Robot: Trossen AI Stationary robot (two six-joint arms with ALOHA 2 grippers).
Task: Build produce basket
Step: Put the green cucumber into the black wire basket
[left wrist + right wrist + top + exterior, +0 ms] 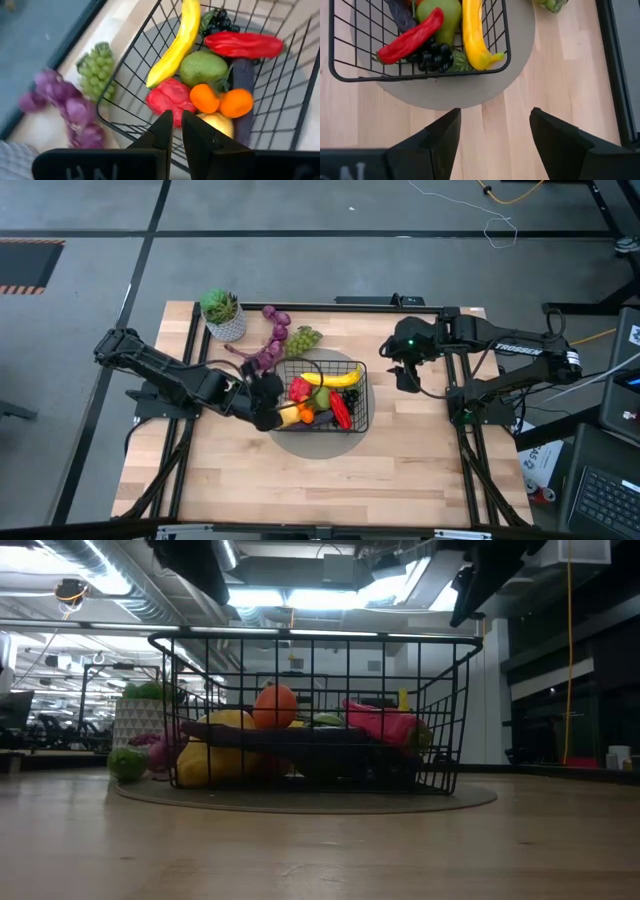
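Note:
The black wire basket (364,396) stands on a round grey mat in the middle of the table. It holds a banana (177,42), a green pear (202,69), red peppers (244,45), two orange fruits (222,100), black grapes (434,54) and a dark aubergine. Purple onions (272,340) and green grapes (303,338) lie on the table just beyond the basket's far left corner. My left gripper (177,131) is shut and empty, above the basket's left rim (268,404). My right gripper (495,131) is open and empty, above the table to the right of the mat (408,376).
A white pot with a green plant (222,315) stands at the table's far left, next to the purple onions. Bare wood lies in front of the basket and to its right. The low view shows the basket (310,640) from the side, both arms above it.

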